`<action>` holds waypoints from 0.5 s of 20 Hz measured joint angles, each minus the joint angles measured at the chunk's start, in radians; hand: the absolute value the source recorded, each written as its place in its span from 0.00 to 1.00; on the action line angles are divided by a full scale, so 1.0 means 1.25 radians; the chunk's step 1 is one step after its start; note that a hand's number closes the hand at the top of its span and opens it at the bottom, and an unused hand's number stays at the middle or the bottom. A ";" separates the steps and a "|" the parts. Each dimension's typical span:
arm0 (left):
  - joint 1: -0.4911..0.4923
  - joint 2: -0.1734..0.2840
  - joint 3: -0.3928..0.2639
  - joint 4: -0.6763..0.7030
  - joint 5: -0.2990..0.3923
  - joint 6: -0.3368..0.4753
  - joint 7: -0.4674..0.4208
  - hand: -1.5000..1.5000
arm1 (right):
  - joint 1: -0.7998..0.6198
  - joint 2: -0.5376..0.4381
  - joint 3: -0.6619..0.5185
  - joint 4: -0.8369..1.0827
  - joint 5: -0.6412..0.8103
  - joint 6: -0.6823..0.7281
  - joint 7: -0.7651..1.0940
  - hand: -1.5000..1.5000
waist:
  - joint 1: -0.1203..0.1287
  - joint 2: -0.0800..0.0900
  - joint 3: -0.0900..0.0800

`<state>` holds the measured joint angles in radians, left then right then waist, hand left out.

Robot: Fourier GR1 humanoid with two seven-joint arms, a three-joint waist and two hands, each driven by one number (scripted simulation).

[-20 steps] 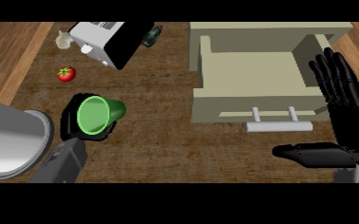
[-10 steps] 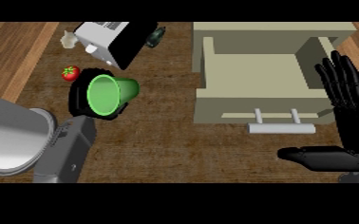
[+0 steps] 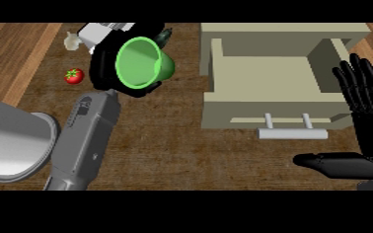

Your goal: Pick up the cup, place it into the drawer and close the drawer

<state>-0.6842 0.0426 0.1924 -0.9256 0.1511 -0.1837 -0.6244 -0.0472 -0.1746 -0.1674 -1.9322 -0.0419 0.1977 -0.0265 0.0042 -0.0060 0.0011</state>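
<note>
- The left hand (image 3: 109, 69) is clenched round the green cup (image 3: 142, 61), its black fingers wrapping the cup's far side and base – the cup is held clear of the counter (image 3: 189, 148), tipped so that its open mouth faces up toward the view.
- The grey left forearm (image 3: 87, 138) runs from the view's lower edge up to that hand, slanting slightly right.
- The cup sits to the left of the drawer (image 3: 280, 86), near it but apart, with a strip of wooden counter between them.
- The drawer is pulled open – a beige box with pale walls and a bare floor, its front panel toward the robot.
- A pale bar handle (image 3: 290, 132) sticks out from the drawer's front panel, on two short posts.
- Just behind the cup, farther left of the drawer, a white and black appliance (image 3: 102, 32) is partly hidden by the hand; what it is I cannot tell.
- A small pale object (image 3: 71, 40) lies beside that appliance, on its left.
- A red tomato (image 3: 73, 75) with a green top lies on the counter well to the left of the drawer, just left of the left hand.
- A large grey rounded object (image 3: 22, 140) fills the lower left corner, far left of the drawer, and is cut off by the edge.
- The right hand (image 3: 357, 123) rests at the view's right edge beside the drawer's right wall, released, fingers straight and pointing up, thumb stretched out to the left below the handle.
</note>
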 measured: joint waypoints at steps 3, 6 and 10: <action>-0.047 -0.017 -0.035 -0.043 -0.008 0.051 0.072 1.00 | -0.004 0.004 -0.002 0.000 -0.003 -0.003 0.003 0.00 | -0.003 0.001 0.000; -0.088 -0.026 -0.075 -0.079 -0.010 0.106 0.147 1.00 | -0.016 0.011 0.006 0.004 0.006 -0.012 0.009 0.00 | -0.005 0.002 0.000; -0.171 -0.031 -0.127 -0.050 -0.002 0.191 0.194 1.00 | -0.008 0.003 0.000 0.010 0.000 0.003 -0.004 0.00 | -0.014 0.004 0.000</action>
<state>-0.8977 0.0040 0.0336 -0.9876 0.1492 0.0550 -0.3824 -0.0567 -0.1708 -0.1678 -1.9196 -0.0416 0.2017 -0.0318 -0.0135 -0.0005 0.0005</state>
